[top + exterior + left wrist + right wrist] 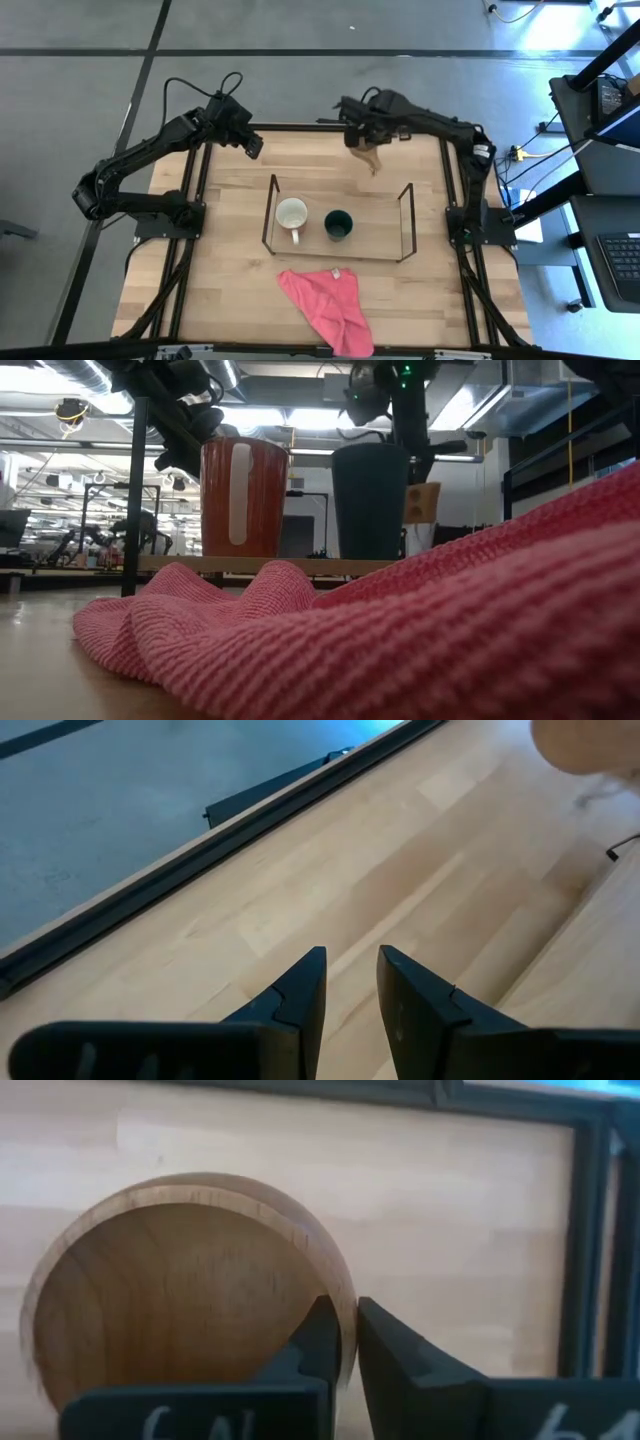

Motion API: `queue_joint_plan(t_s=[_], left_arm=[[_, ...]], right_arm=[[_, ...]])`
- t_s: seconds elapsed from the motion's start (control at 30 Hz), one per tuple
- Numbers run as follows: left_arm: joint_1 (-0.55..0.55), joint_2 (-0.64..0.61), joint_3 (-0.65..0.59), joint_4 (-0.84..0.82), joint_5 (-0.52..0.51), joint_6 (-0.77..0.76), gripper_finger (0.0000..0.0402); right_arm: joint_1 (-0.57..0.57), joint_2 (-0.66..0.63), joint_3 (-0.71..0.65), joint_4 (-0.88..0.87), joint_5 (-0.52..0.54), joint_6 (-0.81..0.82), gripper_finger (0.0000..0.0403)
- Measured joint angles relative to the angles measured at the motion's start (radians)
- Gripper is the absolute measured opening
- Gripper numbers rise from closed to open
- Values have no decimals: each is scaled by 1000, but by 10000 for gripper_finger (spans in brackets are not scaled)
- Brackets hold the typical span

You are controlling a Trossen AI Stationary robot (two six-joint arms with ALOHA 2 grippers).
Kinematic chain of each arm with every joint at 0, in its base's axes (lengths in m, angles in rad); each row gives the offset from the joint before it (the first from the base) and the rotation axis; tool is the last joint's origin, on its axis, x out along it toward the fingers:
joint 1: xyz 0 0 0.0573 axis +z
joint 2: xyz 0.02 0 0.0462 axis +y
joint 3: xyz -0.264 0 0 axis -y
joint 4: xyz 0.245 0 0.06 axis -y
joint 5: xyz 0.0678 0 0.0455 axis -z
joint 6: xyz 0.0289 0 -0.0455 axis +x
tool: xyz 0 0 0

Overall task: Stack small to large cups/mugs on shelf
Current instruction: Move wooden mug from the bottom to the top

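The desk carries the shelf at its middle, with a pink cloth lying in front of it. On the shelf the mug stands at the left with its handle turned toward the cloth, and the green cup stands just beside it on the right, apart from it. The wooden cup is held above the far part of the desk, behind the shelf, pinched by its rim in the right gripper: one finger is inside the wall, the other outside.

For the step in hand, judged to be the setting of the wooden cup on the desk behind the shelf, the rim pinch should be kept firm and the cup kept level, since a one-sided grasp lets it swing. The rear edge of the shelf should be cleared before the cup is lowered.

The right arm is reached inward from the far right corner, wrist bent down over the cup. The left arm is folded at the far left corner, its gripper parted slightly over bare wood, grasping nothing.
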Motion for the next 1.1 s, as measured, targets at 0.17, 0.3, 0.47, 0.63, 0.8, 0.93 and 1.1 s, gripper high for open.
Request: queue_joint_plan(t_s=[0.17,0.3,0.47,0.63,0.8,0.93,1.1], left_arm=[[0,0,0,-2,0,1,86],[0,0,0,-2,-2,3,86],[0,0,0,-3,-29,3,86],[0,0,0,-4,-29,3,86],[0,0,0,-4,-29,3,86],[0,0,0,-3,-29,3,86],[0,0,0,14,-30,3,86]], right_arm=[[-93,0,-11,24,-44,-90,30],[-145,-1,-102,32,-95,-135,31],[-149,-1,-232,122,-155,-151,31],[-147,-5,-315,183,-193,-135,31],[-148,-5,-403,238,-215,-109,31],[-142,-5,-450,325,-236,-98,32],[-140,-5,-449,354,-221,-102,32]])
